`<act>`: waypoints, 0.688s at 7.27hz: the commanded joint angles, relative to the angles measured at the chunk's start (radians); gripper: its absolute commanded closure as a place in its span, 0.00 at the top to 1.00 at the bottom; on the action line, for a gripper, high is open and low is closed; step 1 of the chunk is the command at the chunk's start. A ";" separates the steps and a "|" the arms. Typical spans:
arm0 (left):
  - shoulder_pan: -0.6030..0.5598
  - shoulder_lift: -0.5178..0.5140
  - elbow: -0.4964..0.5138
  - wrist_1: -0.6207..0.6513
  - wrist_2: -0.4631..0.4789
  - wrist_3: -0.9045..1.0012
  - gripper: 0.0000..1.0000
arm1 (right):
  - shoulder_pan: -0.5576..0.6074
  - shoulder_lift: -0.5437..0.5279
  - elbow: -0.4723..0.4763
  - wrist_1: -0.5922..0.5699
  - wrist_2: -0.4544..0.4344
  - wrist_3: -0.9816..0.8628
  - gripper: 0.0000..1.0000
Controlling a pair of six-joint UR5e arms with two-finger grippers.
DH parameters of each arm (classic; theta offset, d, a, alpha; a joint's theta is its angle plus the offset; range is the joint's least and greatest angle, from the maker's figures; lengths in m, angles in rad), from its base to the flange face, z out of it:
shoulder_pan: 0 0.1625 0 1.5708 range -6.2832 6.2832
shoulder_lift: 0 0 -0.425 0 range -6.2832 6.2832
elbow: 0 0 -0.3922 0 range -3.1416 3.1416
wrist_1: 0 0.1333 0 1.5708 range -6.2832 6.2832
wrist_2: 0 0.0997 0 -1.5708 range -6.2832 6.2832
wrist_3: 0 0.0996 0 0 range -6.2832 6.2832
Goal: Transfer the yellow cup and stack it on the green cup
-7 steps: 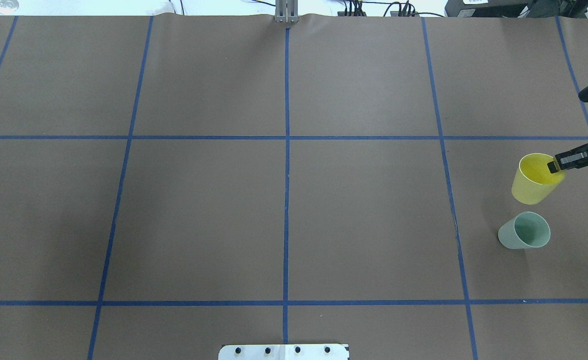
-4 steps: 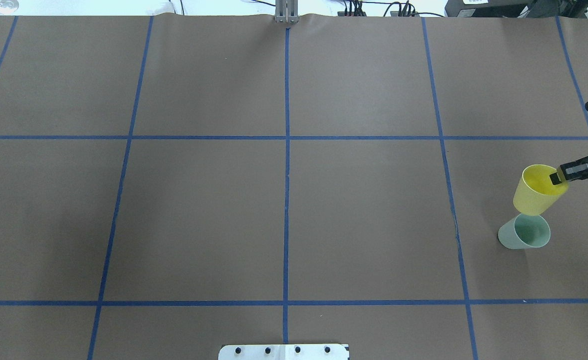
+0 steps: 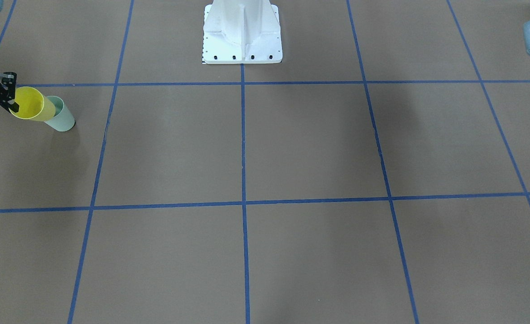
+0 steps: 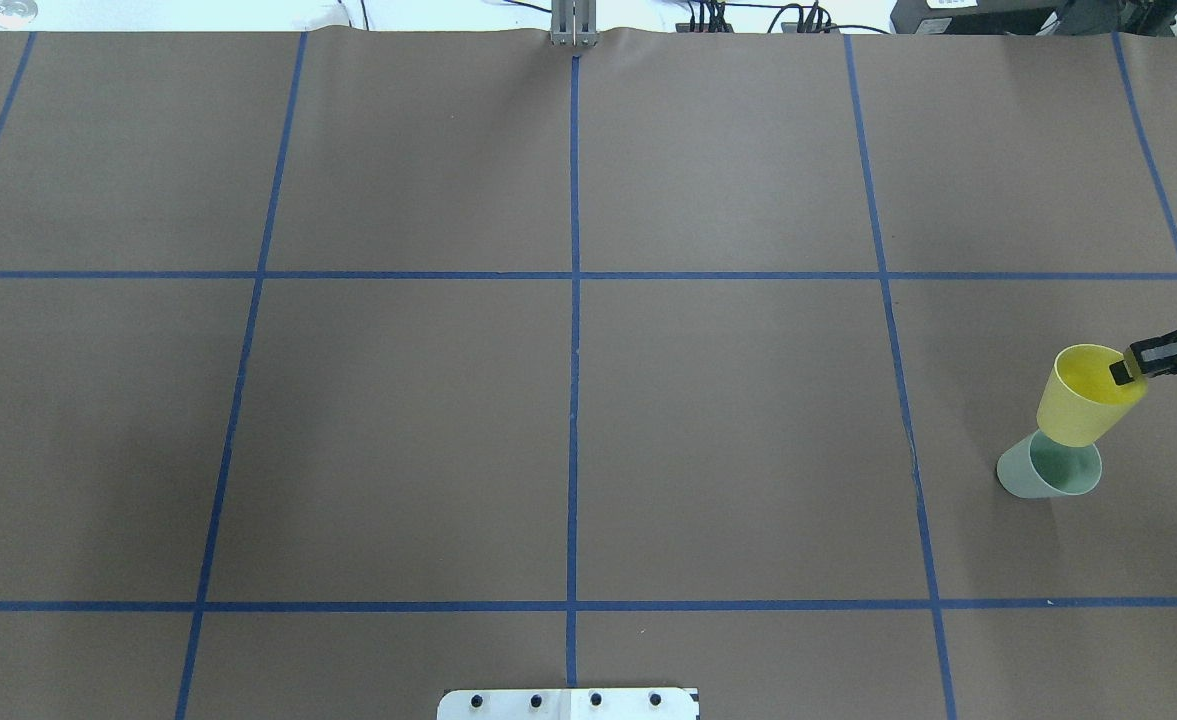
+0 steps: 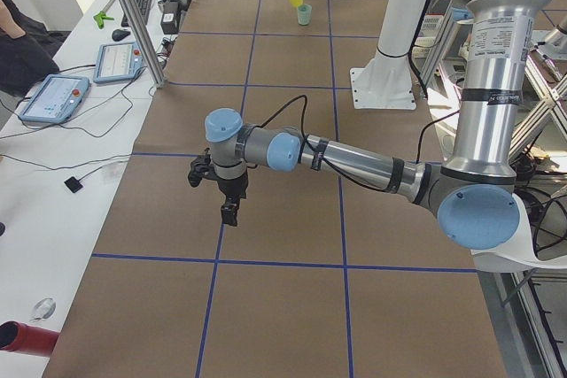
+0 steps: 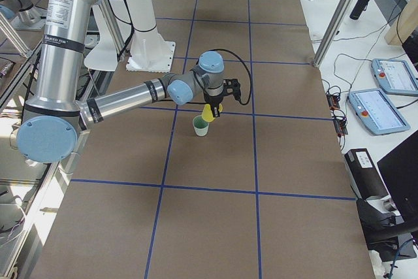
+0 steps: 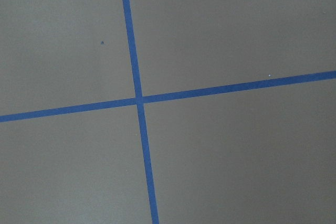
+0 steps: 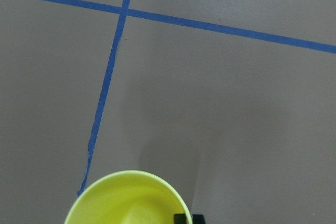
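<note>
My right gripper [image 4: 1120,372] is shut on the rim of the yellow cup [image 4: 1083,405], one finger inside it. It holds the cup tilted in the air, with its base over the far rim of the green cup [image 4: 1048,472]. The green cup stands upright on the table at the right side. Both show in the front view, the yellow cup [image 3: 30,105] overlapping the green cup [image 3: 62,118], and in the right view [image 6: 208,113] [image 6: 200,125]. The right wrist view shows only the yellow rim [image 8: 126,198]. My left gripper [image 5: 229,196] hangs over bare table far away; I cannot tell its state.
The brown table carries a grid of blue tape lines [image 4: 574,300]. The white robot base [image 3: 242,31] stands at the middle of the near edge. The left arm [image 5: 354,161] hangs high over the left side. Tablets [image 6: 379,109] lie on a side table beyond the table's edge.
My right gripper has carried the yellow cup toward the robot's side, from apart from the green cup to over its far rim. The green cup has not moved.
</note>
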 commanded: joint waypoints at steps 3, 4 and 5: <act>-0.002 -0.003 -0.001 0.001 0.000 0.000 1.00 | -0.013 -0.006 -0.008 -0.009 0.014 0.000 0.00; -0.002 -0.001 0.001 0.001 0.000 0.000 1.00 | -0.020 -0.006 -0.016 -0.009 0.014 0.000 0.00; 0.000 -0.001 0.001 -0.001 -0.002 0.000 1.00 | -0.025 -0.008 -0.022 -0.009 0.014 0.000 0.00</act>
